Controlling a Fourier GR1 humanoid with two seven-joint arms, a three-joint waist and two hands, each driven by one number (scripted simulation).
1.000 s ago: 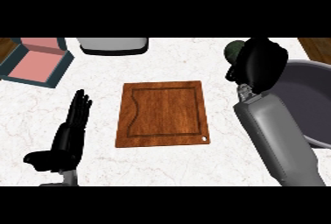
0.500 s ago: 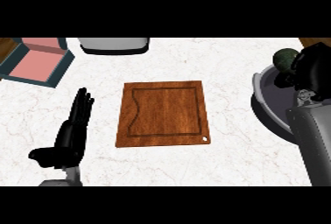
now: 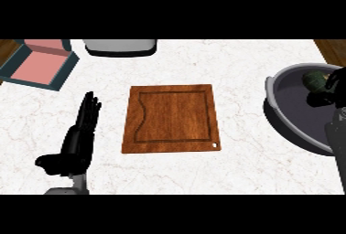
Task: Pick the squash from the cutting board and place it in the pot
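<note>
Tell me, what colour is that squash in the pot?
Dark mottled green squash, seen in the head view.

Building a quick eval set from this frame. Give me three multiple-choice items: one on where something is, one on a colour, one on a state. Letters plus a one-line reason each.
1. Where is the squash?
A. On the cutting board
B. Over the inside of the pot
C. In the pink box

2. What colour is the inside of the box at the far left corner?
A. Pink
B. Yellow
C. Green

3. How is the left hand?
A. Curled round the squash
B. Open, fingers straight, beside the cutting board
C. Pressed flat on the pot

Answers:
1. B: the dark green squash shows within the rim of the pot, at the right hand; the cutting board is bare.
2. A: the lining is pink inside a dark teal frame.
3. B: it lies left of the board, fingers extended, holding nothing.
</note>
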